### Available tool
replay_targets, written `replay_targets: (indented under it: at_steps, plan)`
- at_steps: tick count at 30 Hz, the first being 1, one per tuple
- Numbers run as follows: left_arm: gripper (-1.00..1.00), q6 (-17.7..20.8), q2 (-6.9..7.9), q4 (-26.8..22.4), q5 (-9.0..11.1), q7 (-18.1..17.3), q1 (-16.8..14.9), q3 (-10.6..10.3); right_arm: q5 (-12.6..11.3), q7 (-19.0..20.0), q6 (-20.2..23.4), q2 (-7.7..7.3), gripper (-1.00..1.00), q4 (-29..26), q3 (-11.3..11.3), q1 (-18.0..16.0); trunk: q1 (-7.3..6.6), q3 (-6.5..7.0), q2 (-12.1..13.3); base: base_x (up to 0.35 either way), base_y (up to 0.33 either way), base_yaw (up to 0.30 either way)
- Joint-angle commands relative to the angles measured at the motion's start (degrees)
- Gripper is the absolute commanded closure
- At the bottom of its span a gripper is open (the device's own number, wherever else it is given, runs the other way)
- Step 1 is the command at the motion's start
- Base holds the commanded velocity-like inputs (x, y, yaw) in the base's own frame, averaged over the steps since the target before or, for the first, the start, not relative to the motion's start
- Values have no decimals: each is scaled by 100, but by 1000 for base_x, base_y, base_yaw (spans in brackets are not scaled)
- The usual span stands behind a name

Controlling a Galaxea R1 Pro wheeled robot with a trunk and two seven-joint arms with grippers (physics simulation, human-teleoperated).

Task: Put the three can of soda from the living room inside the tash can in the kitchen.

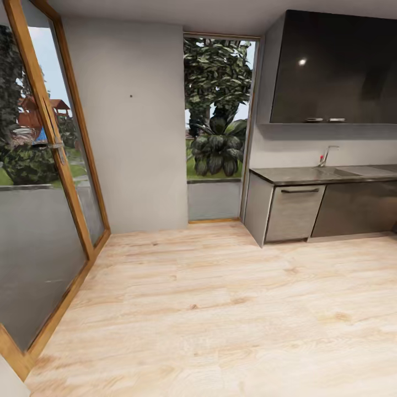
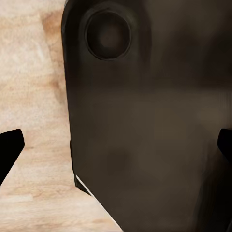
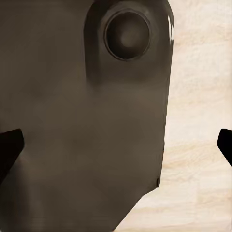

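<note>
1. I am looking into the kitchen [image 1: 309, 182]: light wood floor [image 1: 220, 309] ahead, and a grey steel surface [image 1: 320, 175] with a sink and tap [image 1: 326, 156] under a glossy dark wall cabinet [image 1: 336, 69].
2. Taking the steel surface as landmark: a tall window [image 1: 218, 110] onto garden plants stands just beside its near end, and a wood-framed glass door [image 1: 47, 165] lies well apart across the floor.
3. The left gripper [image 2: 116, 147] looks down at floorboards and a dark part of the robot's own body; its jaws stand wide, tips at the picture's two edges, with nothing between them.
4. The right gripper [image 3: 116, 142] reads the same: jaws spread wide, empty.
5. From where I stand I cannot locate any soda can or the trash can.
6. Judgement: with both grippers empty, this is a travel step, probably to fetch a can from the living room.
7. To do it well, I would turn the base slowly, keep the arms tucked, and stay well apart from the surface's cabinet fronts and the door frame.
</note>
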Motion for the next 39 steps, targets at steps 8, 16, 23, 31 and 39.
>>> replay_targets:
  at_steps: [8,16,23,31,39]
  plan:
    - [-100,-1,-6,-9,-32,-9,-68,-36,66,121,6,9,-100,55,55,-18,0,0,1,0,0,0]
    - [-100,-1,-6,-9,-32,-9,-68,-36,66,121,6,9,-100,55,55,-18,0,0,1,0,0,0]
    - [-100,-1,-6,-9,-32,-9,-68,-36,66,121,6,9,-100,55,55,-18,0,0,1,0,0,0]
    - [-100,-10,9,-12,21,-106,-81,9,3,69,-12,9,-100,33,-37,-18,0,0,1,0,0,0]
    - [-100,-190,38,-171,57,-363,-88,31,-1,98,-175,0,-100,-77,-49,-18,0,0,1,0,0,0]
